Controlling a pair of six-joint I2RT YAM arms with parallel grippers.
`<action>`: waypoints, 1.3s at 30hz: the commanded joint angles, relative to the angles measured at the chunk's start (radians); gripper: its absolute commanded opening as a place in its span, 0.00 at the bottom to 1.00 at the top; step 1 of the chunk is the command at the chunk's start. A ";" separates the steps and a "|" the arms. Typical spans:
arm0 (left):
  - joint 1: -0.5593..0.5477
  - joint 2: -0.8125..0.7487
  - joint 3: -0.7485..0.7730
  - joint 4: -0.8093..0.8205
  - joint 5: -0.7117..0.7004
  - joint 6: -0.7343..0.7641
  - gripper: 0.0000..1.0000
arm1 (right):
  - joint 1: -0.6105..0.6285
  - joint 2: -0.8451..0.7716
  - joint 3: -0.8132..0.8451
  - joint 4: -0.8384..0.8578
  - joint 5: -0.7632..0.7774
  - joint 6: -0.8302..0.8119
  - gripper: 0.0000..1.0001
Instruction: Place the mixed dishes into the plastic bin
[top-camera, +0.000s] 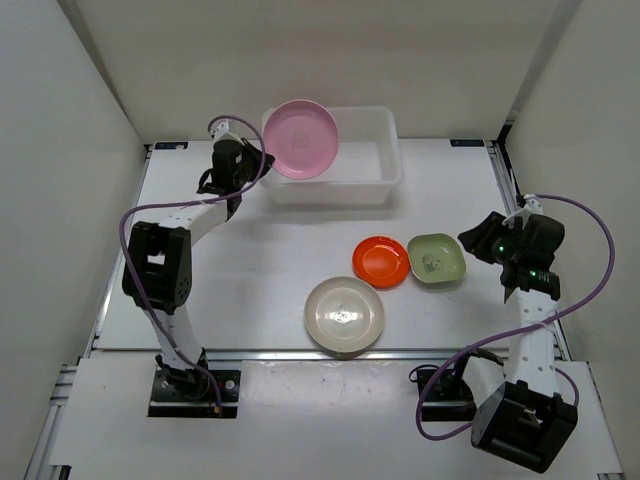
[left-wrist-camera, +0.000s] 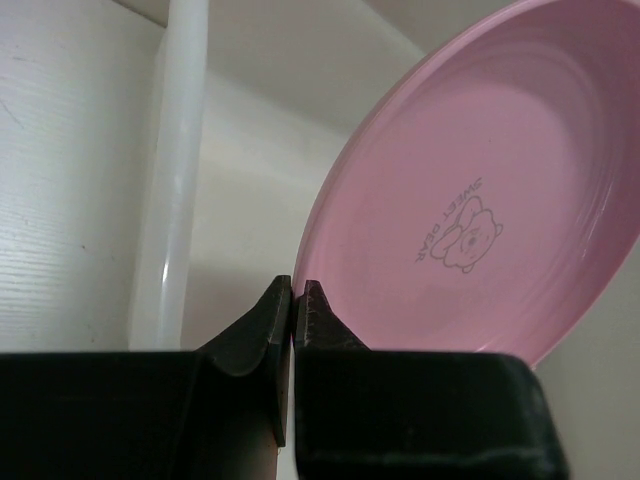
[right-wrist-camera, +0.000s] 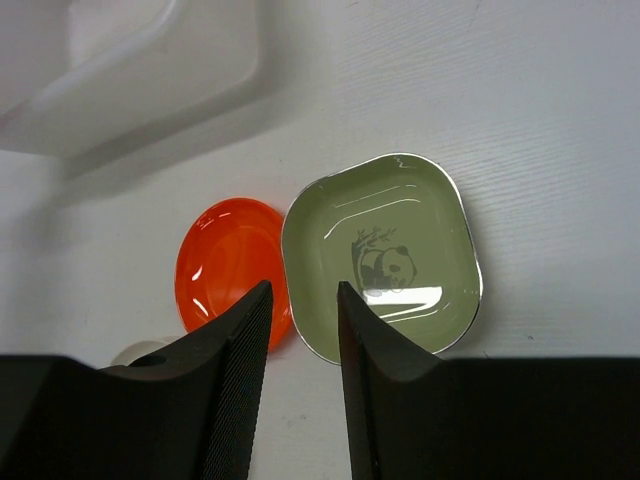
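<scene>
Your left pincer (left-wrist-camera: 293, 290) is pinching the rim of the pink plate (top-camera: 300, 138), with its jaws drawn almost together and only the plate's thin edge between them. The plate is tilting steeply with its printed face turned upward. It is hanging over the left end of the plastic bin (top-camera: 385, 178) and covering the bin's rear left corner from above.

Your right pincer (right-wrist-camera: 300, 290) is standing partly open and gripping nothing. It is hovering in front of the bin's right end, high beside the edge of the pale green dish (right-wrist-camera: 385, 250) that faces away from the orange-red plate (right-wrist-camera: 225, 265). Its tips are not touching either one.

The green dish is lying flat on the tabletop (top-camera: 250, 270) in front of the bin's right end. The orange-red plate is sitting just beside it, toward the bin's middle. The cream plate (top-camera: 344, 315) is resting farther out from the bin's front wall than those two, nearer the arm bases
</scene>
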 joint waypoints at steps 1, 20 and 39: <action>-0.027 0.017 0.044 0.074 -0.070 0.029 0.00 | 0.000 -0.025 -0.004 0.053 -0.019 0.015 0.37; -0.056 -0.042 -0.013 0.132 -0.174 0.164 0.63 | 0.009 -0.025 0.017 -0.015 0.128 -0.066 0.54; 0.154 -0.714 -0.344 -0.627 0.094 0.266 0.60 | -0.040 0.303 -0.044 0.050 0.184 -0.059 0.62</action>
